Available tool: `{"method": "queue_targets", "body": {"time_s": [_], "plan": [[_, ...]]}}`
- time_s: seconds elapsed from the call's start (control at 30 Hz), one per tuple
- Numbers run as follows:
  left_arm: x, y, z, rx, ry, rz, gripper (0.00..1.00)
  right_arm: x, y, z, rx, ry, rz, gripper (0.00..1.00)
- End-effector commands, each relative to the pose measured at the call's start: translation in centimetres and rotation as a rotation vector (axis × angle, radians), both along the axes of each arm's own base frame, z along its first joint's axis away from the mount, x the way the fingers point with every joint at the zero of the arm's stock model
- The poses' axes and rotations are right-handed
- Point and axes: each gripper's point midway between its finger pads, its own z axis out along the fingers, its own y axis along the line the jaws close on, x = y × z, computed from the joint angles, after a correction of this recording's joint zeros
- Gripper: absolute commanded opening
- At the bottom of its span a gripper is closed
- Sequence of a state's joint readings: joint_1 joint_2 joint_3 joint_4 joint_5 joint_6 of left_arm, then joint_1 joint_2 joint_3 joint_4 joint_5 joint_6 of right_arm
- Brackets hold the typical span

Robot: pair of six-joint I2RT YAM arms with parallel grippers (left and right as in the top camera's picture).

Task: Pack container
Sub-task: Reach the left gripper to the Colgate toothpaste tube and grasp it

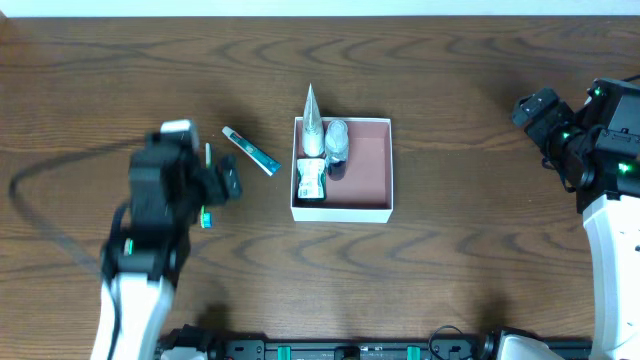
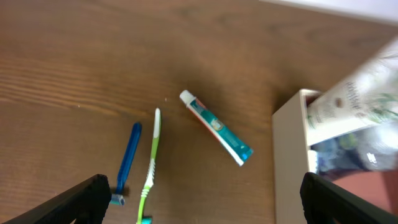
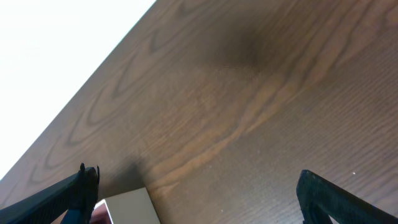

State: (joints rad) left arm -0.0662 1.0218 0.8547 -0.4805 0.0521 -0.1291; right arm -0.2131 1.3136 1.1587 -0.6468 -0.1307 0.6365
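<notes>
**Item 1, left gripper** (image 2: 208,202): jaws spread wide, nothing between them, touching nothing. I have it hovering over the left side of the table (image 1: 450,280).
- Beneath it lie a green toothbrush (image 2: 151,163) and a blue-handled tool (image 2: 129,155), side by side and nearly parallel. I cannot tell what kind of tool the blue one is.
- Just right of these lies a toothpaste tube (image 2: 216,127), aslant, with a white cap and teal and red print. The lettering is too blurred to read.

**Item 2, right gripper** (image 3: 205,199): jaws equally wide and empty, hanging over the wood grain at the far right, well apart from the toiletries.

**Item 3, container** (image 1: 372,165): at the centre of the table, just right of the toothpaste tube.
- Its left half holds three things:
  - a white tapered tube (image 1: 311,115), tip poking over the far wall
  - a silvery crinkled packet (image 1: 337,142)
  - a small white bottle (image 1: 311,180) with a green label
- The right half shows the reddish-brown floor.
- I can read none of the print on the contents.
</notes>
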Motion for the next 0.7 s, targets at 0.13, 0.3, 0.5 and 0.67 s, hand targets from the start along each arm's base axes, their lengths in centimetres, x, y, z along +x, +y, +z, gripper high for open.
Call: {"method": "queue_targets", "body": {"time_s": [0.13, 0.3, 0.5, 0.67], "plan": [[3.5, 0.1, -6.8, 0.042, 0.233, -0.015, 0.98, 0.0, -0.3, 0.4, -0.011, -0.010, -0.006, 0.99], [4.6, 0.0, -11.2, 0.046, 0.329, -0.016, 0.98, 0.0, -0.3, 0.4, -0.011, -0.010, -0.006, 0.99], [6.5, -1.1, -12.4, -0.043, 0.299, 0.008, 0.98, 0.0, -0.3, 0.4, -0.011, -0.010, -0.006, 0.99], [8.5, -0.8, -11.7, -0.170, 0.226, 0.182, 0.98, 0.0, -0.3, 0.4, -0.011, -0.010, -0.006, 0.99]]}}
